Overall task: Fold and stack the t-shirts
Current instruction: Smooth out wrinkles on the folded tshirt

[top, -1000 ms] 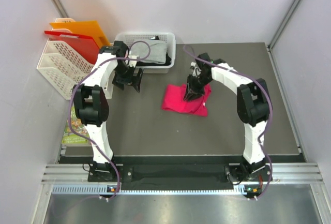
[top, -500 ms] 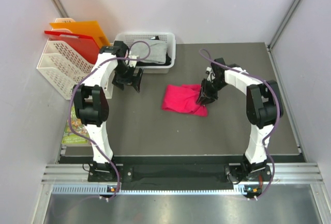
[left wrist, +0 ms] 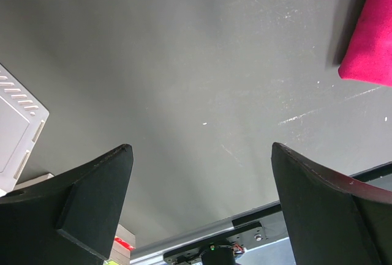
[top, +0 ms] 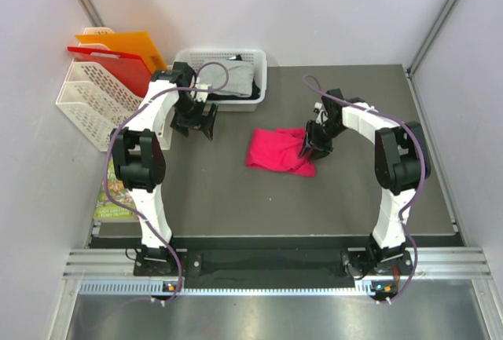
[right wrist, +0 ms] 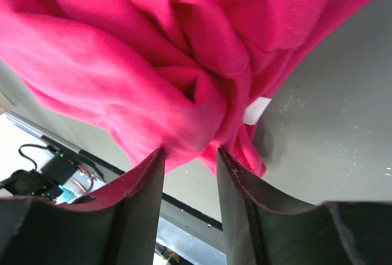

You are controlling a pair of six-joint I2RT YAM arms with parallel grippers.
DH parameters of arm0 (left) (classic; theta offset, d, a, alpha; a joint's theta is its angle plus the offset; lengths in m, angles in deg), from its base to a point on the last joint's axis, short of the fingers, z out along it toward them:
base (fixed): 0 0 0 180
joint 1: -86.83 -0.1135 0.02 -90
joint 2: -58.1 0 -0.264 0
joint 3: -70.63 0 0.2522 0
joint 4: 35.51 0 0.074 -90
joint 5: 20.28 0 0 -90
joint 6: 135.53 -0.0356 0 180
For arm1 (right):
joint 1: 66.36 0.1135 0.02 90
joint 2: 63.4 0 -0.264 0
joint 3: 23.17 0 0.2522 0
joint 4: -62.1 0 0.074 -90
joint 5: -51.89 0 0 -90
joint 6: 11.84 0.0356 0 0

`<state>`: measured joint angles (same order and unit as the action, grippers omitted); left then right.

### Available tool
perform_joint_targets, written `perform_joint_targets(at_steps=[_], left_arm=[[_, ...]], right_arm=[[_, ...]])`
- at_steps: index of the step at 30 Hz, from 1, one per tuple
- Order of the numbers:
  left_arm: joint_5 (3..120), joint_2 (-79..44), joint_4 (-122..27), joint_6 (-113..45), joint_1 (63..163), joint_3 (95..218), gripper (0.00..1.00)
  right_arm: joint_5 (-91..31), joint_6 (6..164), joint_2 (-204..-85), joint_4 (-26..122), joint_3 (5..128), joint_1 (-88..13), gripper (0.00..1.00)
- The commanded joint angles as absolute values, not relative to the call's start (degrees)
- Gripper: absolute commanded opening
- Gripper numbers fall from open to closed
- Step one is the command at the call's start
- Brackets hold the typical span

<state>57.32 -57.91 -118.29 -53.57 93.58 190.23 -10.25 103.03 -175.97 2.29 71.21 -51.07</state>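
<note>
The bright pink-red t-shirt [top: 277, 151] lies bunched on the dark table [top: 236, 199], right of centre. My right gripper [top: 308, 150] is down at its right edge. In the right wrist view its jaws [right wrist: 190, 152] stand a little apart, open, and a loose fold of the pink shirt [right wrist: 153, 44] with a white label [right wrist: 257, 111] bulges between the tips. The left gripper [top: 192, 128] hangs wide open over bare table [left wrist: 201, 149] in front of the basket, with the pink shirt's edge [left wrist: 370, 38] far to its right. A grey t-shirt [top: 233, 81] lies in the white basket [top: 220, 52]; the black one shows beside and under it.
The white basket stands at the back, left of centre. A white wire rack [top: 90, 100] at the far left holds an orange folder [top: 126, 44] and a red one [top: 110, 59]. A printed sheet [top: 110, 199] lies by the table's left edge.
The right gripper moved rightward, and its jaws have parted a little. The left arm has not moved.
</note>
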Motion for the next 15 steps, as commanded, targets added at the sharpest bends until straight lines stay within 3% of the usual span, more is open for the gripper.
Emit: perform_joint_targets(at_steps=[1,3,10,15], left_arm=[[56.63,-56.34,-118.45,-53.53,93.6,189.95,0.99],[56.54,-56.25,-118.36,-53.53,93.6,189.6,0.99],[57.42,-55.81,-118.27,-53.88,93.6,189.51,0.99],[57.07,-55.98,-118.01,-53.97,93.6,188.89,0.99]], right_arm=[[-10.16,103.04,-176.25,3.95,71.71,-51.95,0.38],[-10.07,103.47,-176.78,4.56,72.59,-51.95,0.35],[-9.37,104.18,-176.52,5.53,74.09,-52.47,0.11],[-11.38,103.31,-172.13,3.08,75.93,-54.4,0.08]])
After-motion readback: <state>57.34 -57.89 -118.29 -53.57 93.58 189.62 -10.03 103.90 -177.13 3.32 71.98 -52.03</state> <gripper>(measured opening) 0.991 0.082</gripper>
